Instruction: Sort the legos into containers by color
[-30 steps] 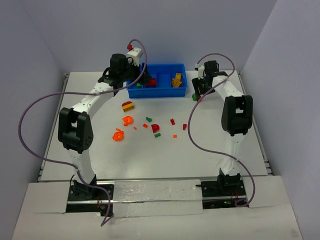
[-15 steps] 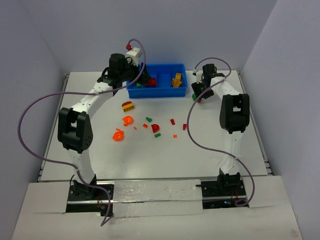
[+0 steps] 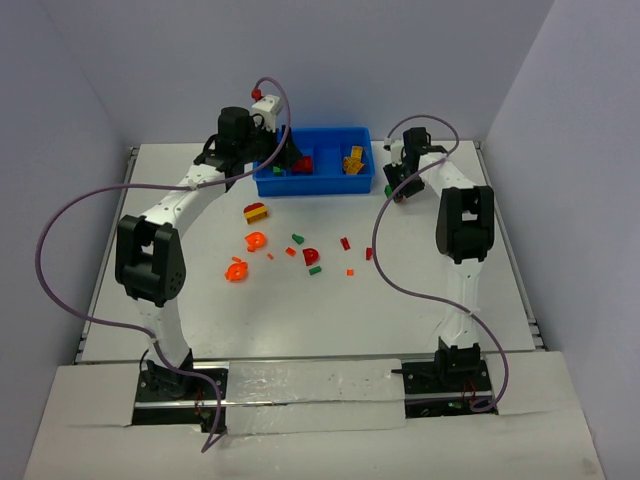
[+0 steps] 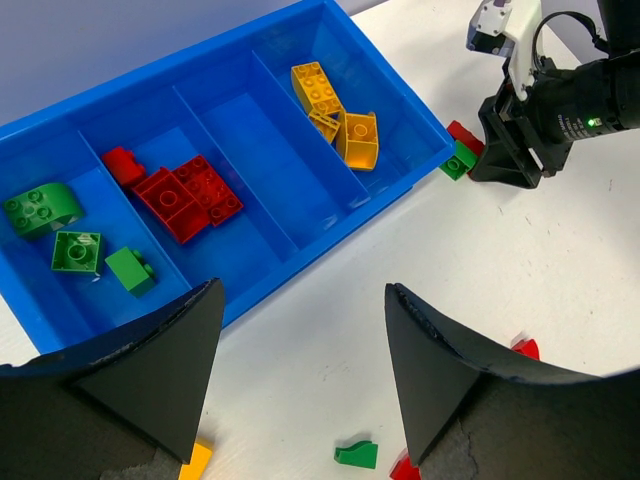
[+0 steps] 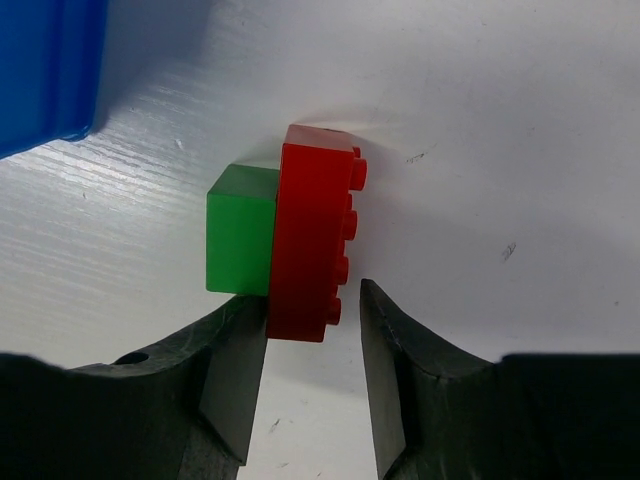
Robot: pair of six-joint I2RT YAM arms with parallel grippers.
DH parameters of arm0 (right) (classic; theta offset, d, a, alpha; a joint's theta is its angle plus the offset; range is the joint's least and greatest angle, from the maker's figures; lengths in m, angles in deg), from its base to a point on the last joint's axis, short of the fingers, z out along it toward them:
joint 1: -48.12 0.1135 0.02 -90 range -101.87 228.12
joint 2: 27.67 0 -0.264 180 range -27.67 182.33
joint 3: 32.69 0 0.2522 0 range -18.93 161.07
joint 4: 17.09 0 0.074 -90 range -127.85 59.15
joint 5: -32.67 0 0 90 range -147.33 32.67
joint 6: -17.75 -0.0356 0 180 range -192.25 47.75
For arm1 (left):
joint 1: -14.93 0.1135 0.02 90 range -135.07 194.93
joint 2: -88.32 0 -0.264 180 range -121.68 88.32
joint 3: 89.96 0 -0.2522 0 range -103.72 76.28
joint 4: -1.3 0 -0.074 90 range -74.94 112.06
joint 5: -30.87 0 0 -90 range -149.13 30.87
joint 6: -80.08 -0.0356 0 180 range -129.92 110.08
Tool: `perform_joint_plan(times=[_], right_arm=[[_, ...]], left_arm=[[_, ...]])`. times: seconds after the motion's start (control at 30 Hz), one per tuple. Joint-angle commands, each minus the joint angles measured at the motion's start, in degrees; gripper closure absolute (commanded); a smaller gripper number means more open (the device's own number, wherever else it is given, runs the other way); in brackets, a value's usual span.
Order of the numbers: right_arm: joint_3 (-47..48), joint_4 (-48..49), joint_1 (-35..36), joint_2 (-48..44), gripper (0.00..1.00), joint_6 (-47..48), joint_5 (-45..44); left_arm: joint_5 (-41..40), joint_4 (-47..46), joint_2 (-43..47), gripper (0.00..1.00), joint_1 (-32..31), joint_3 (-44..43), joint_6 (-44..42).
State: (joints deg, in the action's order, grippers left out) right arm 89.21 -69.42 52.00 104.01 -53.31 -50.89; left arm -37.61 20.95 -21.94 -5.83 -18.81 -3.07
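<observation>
Table (image 3: 200, 300): loose legos (image 3: 256, 240) lie scattered at its middle, well apart from both grippers.
Tray (image 4: 300, 262): green, red and yellow-orange pieces are sorted in three compartments; the third from the left holds nothing.
Left gripper (image 4: 305, 295): it is spread wide and empty, and is held above the tray's near wall.
Right gripper (image 5: 308, 345): it is set part-way apart astride the near end of the red brick (image 5: 310, 240). A sliver of table is seen between the brick and one finger, so no pinch is shown.
Red brick: it is laid on the table just outside the tray's right end, touching a green brick (image 5: 240, 245) along one side. Whether the two are clipped together cannot be told.
Risk, tray: its corner is close by, so a finger or the lifted brick could be caught on the wall and the tray nudged.
Risk, pair: if the bricks are joined, green could be carried into the red compartment. If they are loose, green could be shoved aside as the jaws close.
Risk, grip: only the brick's end is straddled, so the brick could be pivoted or squeezed out.
Change, right arm: against the top view a second ago, its elbow is seen shifted slightly leftward.
Change, rest: the left arm, tray and loose legos are found unmoved.
</observation>
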Motion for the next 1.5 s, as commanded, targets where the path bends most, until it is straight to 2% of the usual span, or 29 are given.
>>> perform_joint_plan(times=[0.0, 0.2, 0.37, 0.4, 0.57, 0.67, 0.83, 1.07, 1.27, 1.47], right_arm=[[2.96, 0.48, 0.35, 0.56, 0.55, 0.23, -0.59], [1.97, 1.66, 0.33, -0.01, 0.7, 0.59, 0.41], [-2.21, 2.15, 0.22, -4.02, 0.97, 2.33, 0.9], [-3.39, 2.14, 0.13, -5.94, 1.0, 2.68, 0.82], [-12.42, 2.89, -1.27, -16.79, 1.0, 2.95, 1.24], [-17.37, 3.98, -1.5, -26.16, 1.0, 2.47, 2.42], [-16.88, 4.77, 0.95, -32.75, 1.0, -2.82, 5.62], [-17.43, 7.81, 11.58, -37.94, 1.0, -9.86, 5.96], [-16.56, 9.63, 20.08, -38.99, 1.0, -13.58, 3.93], [-16.11, 9.24, 24.61, -39.64, 1.0, -13.25, 3.23]], left_arm=[[1.42, -0.53, 1.71, 0.26, 0.55, -0.17, 0.22], [1.74, -0.31, 2.09, 0.26, 0.72, 0.54, 0.61], [3.3, 1.65, 3.02, 0.26, 0.81, 0.39, 2.32], [3.73, 2.21, 3.61, 0.26, 0.81, 0.38, 2.75], [5.87, 3.07, 7.07, 0.24, 0.81, 2.11, 6.26], [10.28, 2.77, 9.56, 0.16, 0.81, 3.67, 10.0], [17.83, -1.4, 12.67, 0.08, 0.72, 8.34, 20.5], [24.71, -10.36, 13.93, 0.08, 0.46, 13.37, 34.6], [29.6, -8.67, 9.87, 0.12, -0.98, 9.01, 39.12], [31.17, -10.76, 8.06, 0.19, -1.73, 11.12, 42.2]])
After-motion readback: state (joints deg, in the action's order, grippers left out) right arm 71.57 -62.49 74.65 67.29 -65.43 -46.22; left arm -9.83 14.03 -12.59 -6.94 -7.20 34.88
